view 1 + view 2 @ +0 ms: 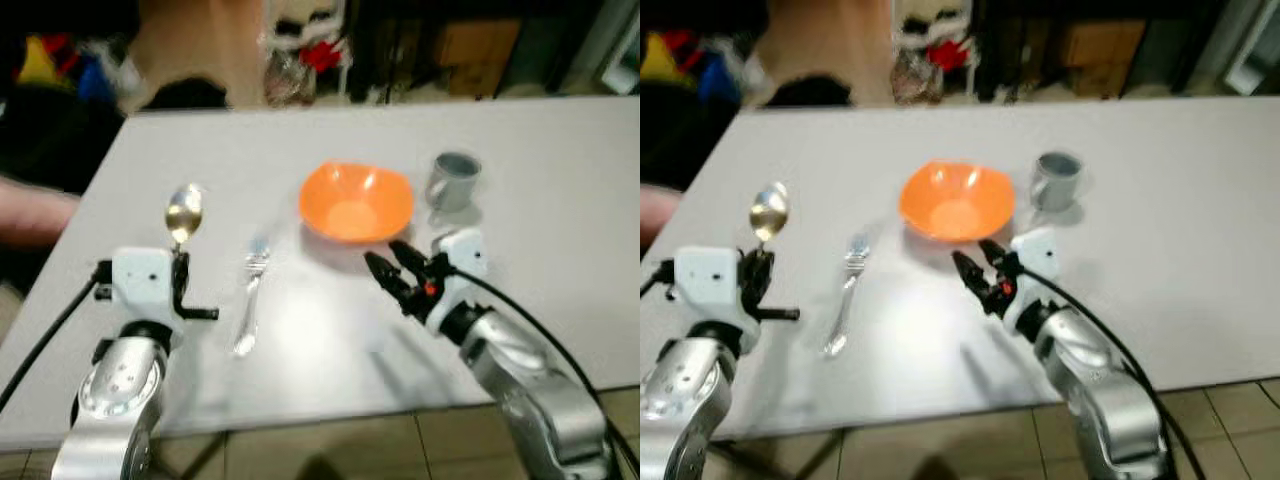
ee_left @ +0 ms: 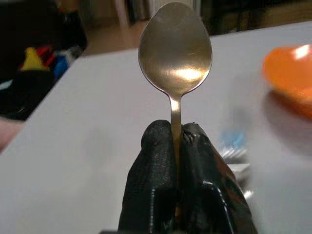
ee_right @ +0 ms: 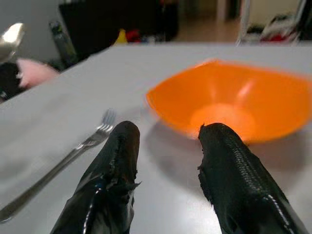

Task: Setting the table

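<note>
**Two claws over a half-laid table**

Two black fingers of the left gripper (image 2: 178,134) are clenched tight on the handle of a spoon (image 2: 175,51), the stem pinched flat between the pads with no gap showing. The spoon stands upright out of the fingertips, its golden bowl at twelve o'clock from the grip and clear of the table (image 1: 560,200). In the head views this gripper sits over the near left part of the tabletop, bowl of the spoon pointing away from the robot.

The right gripper (image 3: 168,141) is released: its fingers (image 3: 119,161) stand apart with a plain gap between them and nothing in it. It hovers well above the table, touching no item that can be made out. The fingertips point toward ten o'clock in the head views.

An orange bowl (image 1: 355,203) sits just beyond those open tips, near the middle of the table. A grey mug (image 1: 453,180) stands upright at about two o'clock from the bowl, close beside it but apart. A fork (image 1: 249,295) lies flat at about eight o'clock from the bowl, between the two grippers, tines toward the far edge.

Beyond the table's far edge lie dark, blurred clutter and floor.
</note>
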Available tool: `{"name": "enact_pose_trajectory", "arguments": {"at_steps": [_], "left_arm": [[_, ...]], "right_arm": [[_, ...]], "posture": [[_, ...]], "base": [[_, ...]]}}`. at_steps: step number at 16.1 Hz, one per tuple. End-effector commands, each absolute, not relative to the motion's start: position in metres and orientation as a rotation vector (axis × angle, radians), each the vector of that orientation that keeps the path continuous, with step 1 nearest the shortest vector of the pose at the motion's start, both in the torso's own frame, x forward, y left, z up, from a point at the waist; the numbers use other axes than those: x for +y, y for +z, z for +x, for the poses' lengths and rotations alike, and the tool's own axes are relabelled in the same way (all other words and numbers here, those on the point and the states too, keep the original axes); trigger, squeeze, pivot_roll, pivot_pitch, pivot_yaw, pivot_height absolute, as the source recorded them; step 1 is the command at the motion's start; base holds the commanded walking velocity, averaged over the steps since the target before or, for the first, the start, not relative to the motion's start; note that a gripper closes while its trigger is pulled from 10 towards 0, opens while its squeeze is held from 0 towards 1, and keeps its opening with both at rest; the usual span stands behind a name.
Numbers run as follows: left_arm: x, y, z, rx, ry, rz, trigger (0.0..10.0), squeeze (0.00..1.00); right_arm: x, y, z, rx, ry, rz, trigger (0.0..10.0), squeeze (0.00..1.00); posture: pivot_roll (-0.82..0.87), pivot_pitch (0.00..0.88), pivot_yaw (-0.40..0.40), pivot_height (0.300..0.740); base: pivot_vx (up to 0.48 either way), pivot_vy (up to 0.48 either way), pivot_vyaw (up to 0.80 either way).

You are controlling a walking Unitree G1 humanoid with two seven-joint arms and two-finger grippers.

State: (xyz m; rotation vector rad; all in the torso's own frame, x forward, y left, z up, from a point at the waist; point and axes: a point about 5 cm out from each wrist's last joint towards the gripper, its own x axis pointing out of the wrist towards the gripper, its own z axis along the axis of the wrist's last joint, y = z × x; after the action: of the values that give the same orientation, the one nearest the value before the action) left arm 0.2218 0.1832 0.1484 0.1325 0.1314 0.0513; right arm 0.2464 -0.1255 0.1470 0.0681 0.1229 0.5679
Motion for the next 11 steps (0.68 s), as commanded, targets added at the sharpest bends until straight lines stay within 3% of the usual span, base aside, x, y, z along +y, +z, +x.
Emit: {"name": "enact_pose_trajectory", "arguments": {"at_steps": [1, 8, 11], "left_arm": [[0.180, 0.149, 0.219, 0.126, 0.041, 0.120, 10.0, 0.00], [0.199, 0.147, 0.224, 0.169, 0.002, 0.133, 10.0, 0.00], [0.206, 0.132, 0.237, 0.264, -0.081, 0.244, 10.0, 0.00]], "right_arm": [[-0.131, 0.153, 0.243, 0.090, 0.585, 0.073, 10.0, 0.00], [-0.128, 0.162, 0.234, 0.052, 0.678, 0.082, 10.0, 0.00], [-0.132, 0.165, 0.237, 0.070, 0.719, 0.049, 10.0, 0.00]], "posture": [[-0.08, 0.012, 0.020, 0.740], [-0.08, 0.019, 0.032, 0.740], [-0.07, 0.014, 0.033, 0.740]], "base": [[0.000, 0.000, 0.00], [0.000, 0.000, 0.00], [0.000, 0.000, 0.00]]}}
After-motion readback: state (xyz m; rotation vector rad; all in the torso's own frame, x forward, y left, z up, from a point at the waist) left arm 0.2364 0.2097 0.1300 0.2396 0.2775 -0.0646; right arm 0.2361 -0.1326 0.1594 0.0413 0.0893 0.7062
